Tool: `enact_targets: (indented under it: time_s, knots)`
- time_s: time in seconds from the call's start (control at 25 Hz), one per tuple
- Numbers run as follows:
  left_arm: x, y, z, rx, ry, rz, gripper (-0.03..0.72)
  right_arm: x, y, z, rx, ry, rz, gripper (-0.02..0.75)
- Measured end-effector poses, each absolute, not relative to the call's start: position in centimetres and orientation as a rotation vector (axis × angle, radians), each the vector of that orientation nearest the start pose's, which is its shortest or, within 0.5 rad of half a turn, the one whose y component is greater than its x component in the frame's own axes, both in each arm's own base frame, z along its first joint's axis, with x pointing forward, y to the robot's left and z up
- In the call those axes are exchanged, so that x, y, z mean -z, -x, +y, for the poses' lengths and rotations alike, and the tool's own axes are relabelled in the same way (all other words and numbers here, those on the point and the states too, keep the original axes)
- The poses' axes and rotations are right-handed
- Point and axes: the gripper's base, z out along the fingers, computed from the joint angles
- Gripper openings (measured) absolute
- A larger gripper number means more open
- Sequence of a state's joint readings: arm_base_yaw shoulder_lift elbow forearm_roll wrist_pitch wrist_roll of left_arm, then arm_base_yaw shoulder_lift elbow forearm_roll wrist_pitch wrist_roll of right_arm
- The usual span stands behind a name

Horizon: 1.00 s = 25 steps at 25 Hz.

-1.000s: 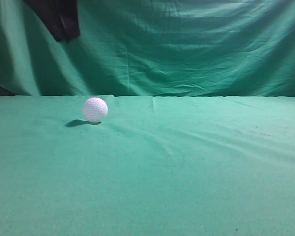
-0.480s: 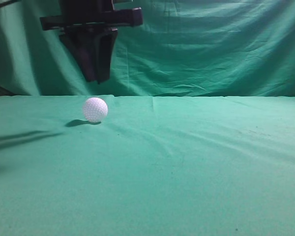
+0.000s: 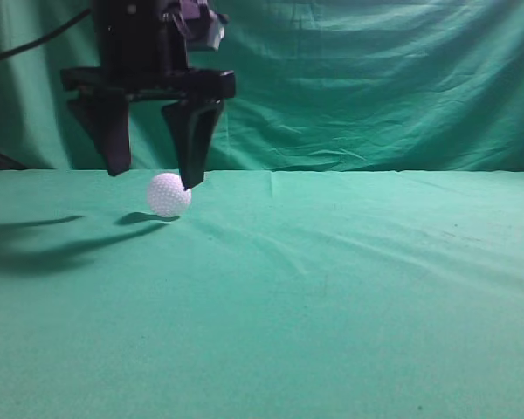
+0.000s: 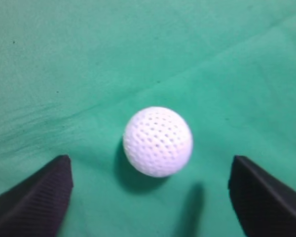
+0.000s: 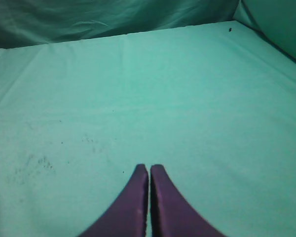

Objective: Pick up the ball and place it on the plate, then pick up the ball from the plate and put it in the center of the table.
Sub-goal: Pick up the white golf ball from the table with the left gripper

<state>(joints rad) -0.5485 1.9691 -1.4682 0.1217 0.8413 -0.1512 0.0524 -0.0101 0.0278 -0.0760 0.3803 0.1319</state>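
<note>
Left gripper hangs over the golf ball, jaws spread wide, nothing held. Ball sits on the green cloth tabletop, left of centre in the exterior view, toward the back edge. Key relation: ball is below the gripper and between the two fingers, but off-centre; in the exterior view the right fingertip sits just at the ball's upper right edge, while the other finger is clear of it on the left. Left wrist view agrees roughly: ball lies between the two dark fingertips, slightly ahead of them, not touching either. A round ball has no long axis, so approach angle hardly matters. Right gripper is closed tight, empty, over bare cloth, ball not in its view. Left arm is clearly the nearer one. No plate visible in any view. Judged step: first pick, not yet grasped.
</note>
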Motion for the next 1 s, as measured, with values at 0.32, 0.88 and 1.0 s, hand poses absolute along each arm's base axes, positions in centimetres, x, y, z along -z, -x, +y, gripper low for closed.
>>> enact_targets:
  time_s: [0.32,0.88,1.0]
  knots:
    - [-18.3,-37.2,-21.1,0.006,-0.635,2.755,0.501,-17.0,-5.3,0.0,-0.052,-0.028,1.881,0.000]
    - [-17.5,-37.8,-21.5,0.007,-0.636,2.756,0.300,-17.0,-5.3,0.0,-0.052,-0.028,1.881,0.000]
    - [-18.4,-38.2,-21.7,0.005,-0.636,2.747,0.300,-17.0,-5.3,0.0,-0.052,-0.028,1.881,0.000]
